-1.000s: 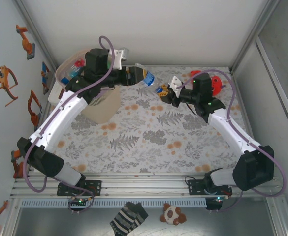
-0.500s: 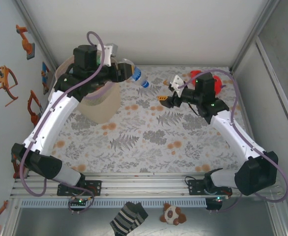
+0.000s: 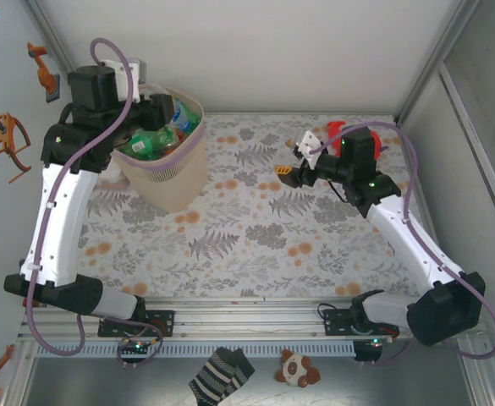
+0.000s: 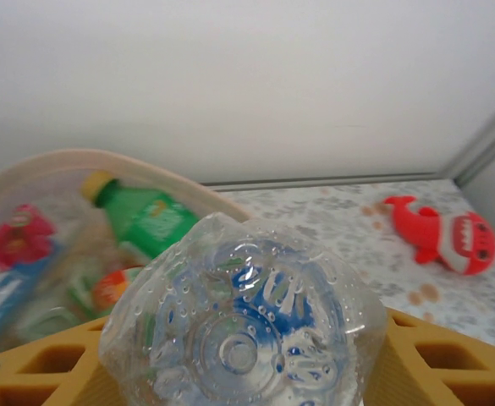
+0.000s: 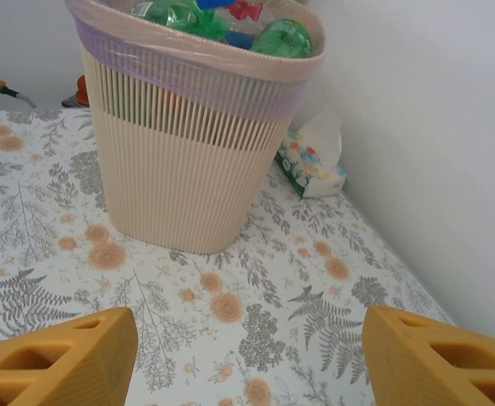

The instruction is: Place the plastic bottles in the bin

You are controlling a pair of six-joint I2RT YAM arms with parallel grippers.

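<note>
Your left claw [image 4: 240,376] clamps a clear bottle [image 4: 239,313], base toward its camera, neck pointing away over the bin [image 4: 61,165]; the plush shark [image 4: 440,237] lies well aside. Your right claw [image 5: 247,355] gapes empty.

bin [image 3: 175,182] 1 | red plush toy [image 4: 437,233] 1 | tissue pack [image 5: 310,165] 1 | bottles [image 3: 150,142]: several, heaped, exact count unclear

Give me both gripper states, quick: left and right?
Left gripper: closed on a clear bottle.
Right gripper: open, holding nothing.
</note>
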